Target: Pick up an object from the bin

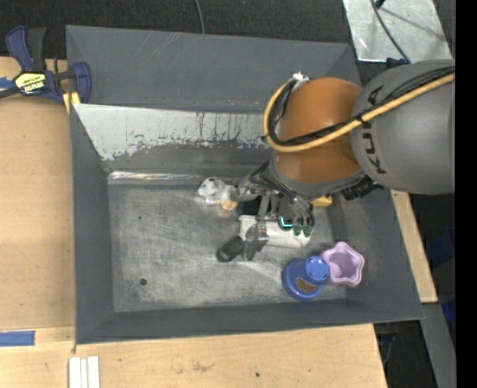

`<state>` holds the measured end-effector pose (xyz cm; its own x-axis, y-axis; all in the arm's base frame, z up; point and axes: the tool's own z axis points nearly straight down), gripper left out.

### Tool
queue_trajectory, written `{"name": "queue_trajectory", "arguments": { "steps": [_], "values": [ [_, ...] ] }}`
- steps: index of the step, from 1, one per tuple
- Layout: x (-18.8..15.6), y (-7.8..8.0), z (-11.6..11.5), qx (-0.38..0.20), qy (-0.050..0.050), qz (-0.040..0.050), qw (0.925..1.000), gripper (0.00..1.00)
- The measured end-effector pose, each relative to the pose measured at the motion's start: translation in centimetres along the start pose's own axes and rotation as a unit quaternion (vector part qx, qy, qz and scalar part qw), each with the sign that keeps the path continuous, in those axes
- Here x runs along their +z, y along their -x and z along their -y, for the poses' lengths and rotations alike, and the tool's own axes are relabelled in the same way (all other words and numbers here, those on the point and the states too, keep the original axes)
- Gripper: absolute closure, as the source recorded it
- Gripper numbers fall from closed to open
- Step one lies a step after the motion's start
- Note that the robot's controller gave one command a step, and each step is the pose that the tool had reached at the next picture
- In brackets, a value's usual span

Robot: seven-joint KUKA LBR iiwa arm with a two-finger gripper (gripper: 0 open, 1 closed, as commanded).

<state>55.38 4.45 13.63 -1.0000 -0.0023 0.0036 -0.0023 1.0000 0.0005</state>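
Looking down into the grey metal bin (93, 241). Shows the arm (408, 128) coming in from the right and cut off at the frame's edge, wrist buried under a bulging orange cover (315, 128) looped by a yellow cable (303, 145). Hides a good part of the far right floor beneath that bulk.

Ends in the gripper (255, 234), low over the middle of the floor, a clutter of dark metal and pale parts. Cannot tell the claw's state, spread or closed: too tangled to read.

Hangs right at the upper end of a dark elongated thing (229, 252), lying flat mid-floor and slanting toward the near left. Cannot tell whether touching, gripped or merely beside.

Half covers a green-and-white thing (293, 226) just right of the gripper, its outline lost under the wrist. Leaves a yellowish scrap (323, 202) peeking out below the cover, kind unclear.

Off to the left, near the far wall: a small white-and-tan thing (213, 191), shape hard to make out.

Toward the near right corner: a blue round cup (305, 278) with something brownish inside, touching a purple flower-shaped cup (345, 263), both apart from the gripper.
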Motion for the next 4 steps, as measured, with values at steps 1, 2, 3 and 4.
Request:
{"name": "queue_trajectory", "arguments": {
  "steps": [1, 2, 3, 4],
  "values": [
    [-0.3, 0.2, 0.0, 0.000, 0.000, 0.0032, 1.0000, 0.00],
    [6.2, -2.2, 1.0, -0.095, 0.000, 0.0090, 0.9955, 1.00],
    [6.2, -2.2, 1.0, -0.095, 0.000, 0.0090, 0.9955, 1.00],
    [-8.6, -1.4, 1.4, -0.139, -0.001, 0.0038, 0.9902, 1.00]
  ]
}}
